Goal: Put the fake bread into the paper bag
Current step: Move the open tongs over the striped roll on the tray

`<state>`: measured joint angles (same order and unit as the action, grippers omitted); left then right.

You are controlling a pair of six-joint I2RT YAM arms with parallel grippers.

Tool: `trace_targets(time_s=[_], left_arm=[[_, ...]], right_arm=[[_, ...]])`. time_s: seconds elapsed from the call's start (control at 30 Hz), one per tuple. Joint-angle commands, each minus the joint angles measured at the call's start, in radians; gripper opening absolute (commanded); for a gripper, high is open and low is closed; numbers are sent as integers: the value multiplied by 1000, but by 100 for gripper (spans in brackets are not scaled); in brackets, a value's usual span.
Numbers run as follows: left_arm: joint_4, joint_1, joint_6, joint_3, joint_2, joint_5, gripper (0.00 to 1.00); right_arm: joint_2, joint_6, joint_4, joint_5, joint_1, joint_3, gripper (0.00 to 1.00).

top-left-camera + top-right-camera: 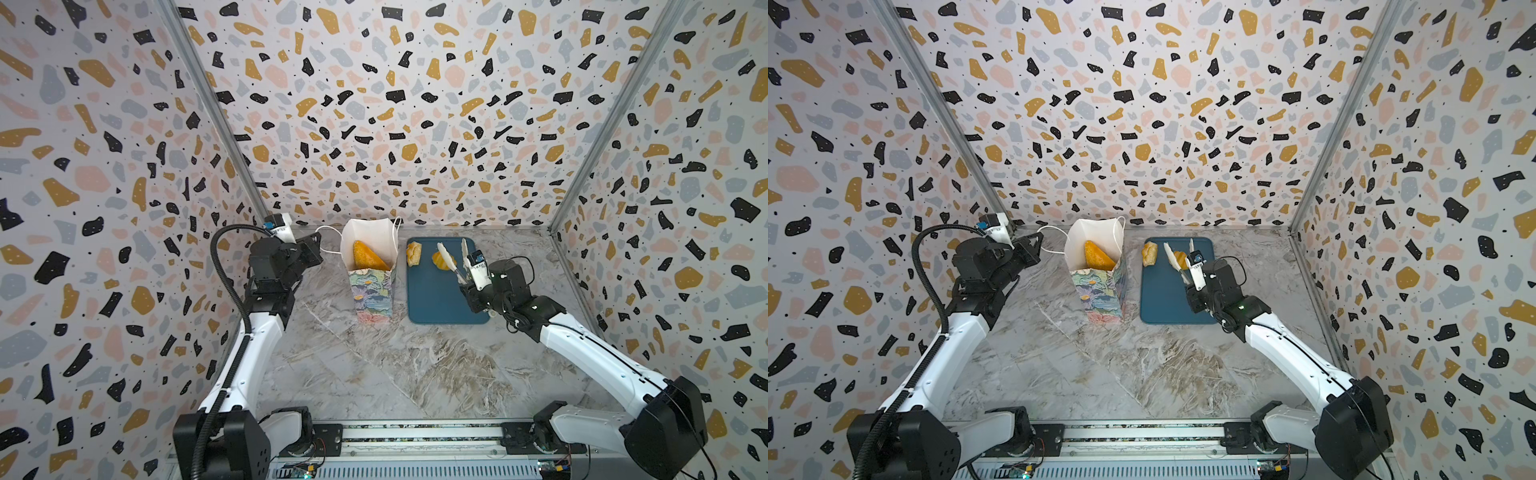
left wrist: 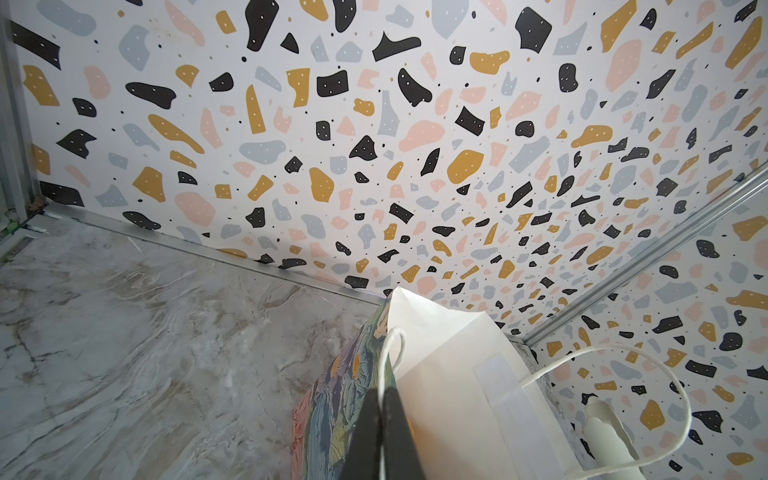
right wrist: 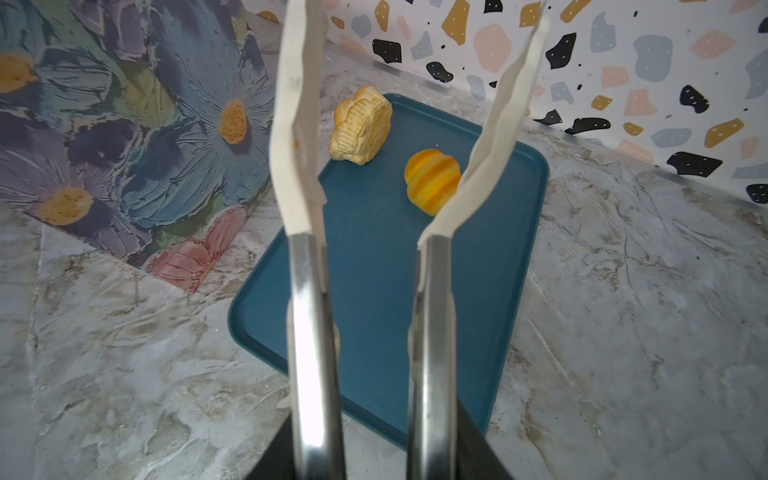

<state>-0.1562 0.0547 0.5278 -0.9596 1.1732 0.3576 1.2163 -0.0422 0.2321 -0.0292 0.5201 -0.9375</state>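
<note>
Bagging fake bread (image 1: 1149, 253) with tongs (image 3: 309, 332) on a marble counter (image 1: 395, 365).
Pinches a cord handle (image 2: 383, 357) of the upright paper bag (image 1: 372, 291) in the tightly pressed left gripper (image 2: 381, 401); clamps the metal tongs in the right gripper (image 3: 374, 457), white tips spread above the blue tray (image 3: 374, 257). Shows an orange loaf (image 1: 368, 255) inside the bag, a ridged tan pastry (image 3: 361, 126) and a striped roll (image 3: 432, 180) on the tray just beside it.
</note>
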Motion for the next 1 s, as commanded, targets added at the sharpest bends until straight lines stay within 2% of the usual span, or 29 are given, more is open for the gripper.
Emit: trace_targets(time_s=[0.0,0.27,0.47,0.97], left_arm=[[-14,-4,-16,-1,-13,3,0],[-14,-4,-17,-1,-14,0,0],[-14,-4,-18,0,-14,0,0],[-13,-4,-20,-1,-15,-2,0]], right_arm=[[0,30,-60,61,-33,-12,43],[71,83,-35,74,-75,-44,44],[119,132,-15,43,-80,-64,45],[260,179,12,17,-107,-135,48]])
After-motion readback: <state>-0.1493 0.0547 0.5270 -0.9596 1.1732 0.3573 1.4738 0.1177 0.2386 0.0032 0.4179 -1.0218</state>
